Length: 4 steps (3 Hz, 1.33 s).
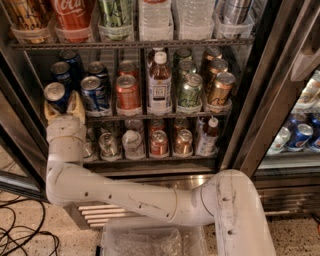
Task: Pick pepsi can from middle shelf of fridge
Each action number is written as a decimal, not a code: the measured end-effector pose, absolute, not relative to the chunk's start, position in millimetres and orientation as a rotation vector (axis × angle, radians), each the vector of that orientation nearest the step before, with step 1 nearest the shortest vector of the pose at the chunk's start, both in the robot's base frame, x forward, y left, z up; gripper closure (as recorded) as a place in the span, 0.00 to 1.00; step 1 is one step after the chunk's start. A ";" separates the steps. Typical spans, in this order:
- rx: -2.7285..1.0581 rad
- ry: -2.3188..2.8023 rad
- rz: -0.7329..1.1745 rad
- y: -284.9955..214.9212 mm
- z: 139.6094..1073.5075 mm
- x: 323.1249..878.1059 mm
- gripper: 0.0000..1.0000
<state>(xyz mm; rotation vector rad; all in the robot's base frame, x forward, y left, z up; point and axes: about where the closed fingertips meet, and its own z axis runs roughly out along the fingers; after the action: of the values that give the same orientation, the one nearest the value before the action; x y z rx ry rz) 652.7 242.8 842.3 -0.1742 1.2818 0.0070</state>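
Cables [20, 225] are lying on the floor, below and to the left of the jaws. The gripper [63, 104] is reaching into the fridge [150, 176] at the far left end of the middle shelf [170, 116]. Its jaws are clenching the pepsi can [54, 93], one tan finger [48, 111] pressing on the can's left side and the other [77, 106] on its right. That can is standing at the front of the left-hand row, with more dark blue cans [64, 72] queuing behind the jaws.

Just right of the jaws another blue can [93, 93] is crowding the right finger. Further right along the same rack are standing an orange-red can [127, 93], a white-capped bottle [159, 82], a green can [190, 90] and a bronze can [220, 89], each heading its own row.

Above the jaws, clear trays on the upper rack are holding cans and bottles, a red cola can [75, 15] among them. Below the jaws the white arm [125, 196] is bending up from the base, partly hiding the lowest rack, where cans [159, 143] and a small bottle [207, 137] are sitting. Far right, behind the glass door, blue cans [300, 136] are standing in rows.

The pepsi can is standing upright, long axis vertical, silver top pointing up.
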 end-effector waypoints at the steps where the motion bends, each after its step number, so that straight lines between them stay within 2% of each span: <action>1: -0.212 1.218 -0.015 237.1 875.8 632.0 1.00; 3: -0.308 1.099 -0.070 229.1 955.3 576.3 1.00; 4: -0.339 1.135 -0.071 205.7 951.3 547.1 1.00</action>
<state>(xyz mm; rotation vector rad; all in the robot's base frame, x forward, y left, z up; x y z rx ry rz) 547.1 205.7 951.3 -0.3395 1.1346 -0.0706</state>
